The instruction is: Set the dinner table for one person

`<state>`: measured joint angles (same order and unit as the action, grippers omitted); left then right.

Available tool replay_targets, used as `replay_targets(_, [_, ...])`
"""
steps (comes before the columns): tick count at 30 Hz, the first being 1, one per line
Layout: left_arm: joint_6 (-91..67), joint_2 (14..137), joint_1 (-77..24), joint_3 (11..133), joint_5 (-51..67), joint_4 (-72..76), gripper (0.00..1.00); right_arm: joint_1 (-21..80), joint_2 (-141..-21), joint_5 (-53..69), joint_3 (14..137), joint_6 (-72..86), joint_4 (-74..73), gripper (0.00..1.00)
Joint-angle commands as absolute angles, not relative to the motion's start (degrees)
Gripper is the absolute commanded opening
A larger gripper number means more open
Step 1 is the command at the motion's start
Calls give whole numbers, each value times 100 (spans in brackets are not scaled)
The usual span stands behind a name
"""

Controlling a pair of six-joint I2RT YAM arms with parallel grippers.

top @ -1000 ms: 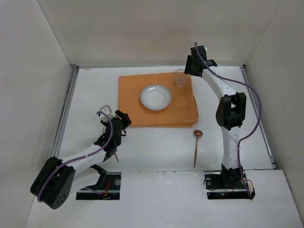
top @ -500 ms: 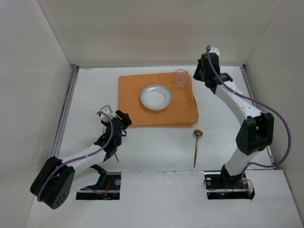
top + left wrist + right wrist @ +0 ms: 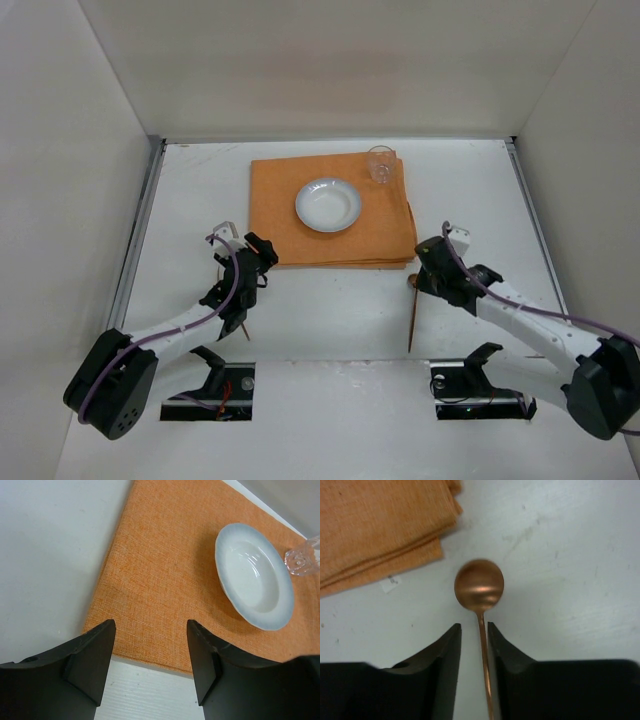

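Spoon point(image 3: 411, 325) near-to-far, bowl point(image 3: 479, 585) far, right fingers point(image 3: 445, 675) parted astride handle point(image 3: 486, 670), left fingers point(image 3: 85, 655) spread

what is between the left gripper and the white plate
In the left wrist view, only the orange mat separates the left gripper from the white plate.

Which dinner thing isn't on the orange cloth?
The copper-coloured metal spoon. It lies on the white table, while the round white plate and clear glass cup sit on the orange cloth mat.
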<state>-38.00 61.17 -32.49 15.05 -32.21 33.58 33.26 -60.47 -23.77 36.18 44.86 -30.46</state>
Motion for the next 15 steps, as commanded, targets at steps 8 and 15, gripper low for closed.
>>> replay_targets(8, [-3779,5924,-3230,1705,-3278,3384,57,3968,-6107,-2084,3252,5713,-3666,34])
replay_targets(15, [-3841,6003,-3203,1696,-3173,3445,57,4056,-6345,-1960,3287,5678,-3472,30])
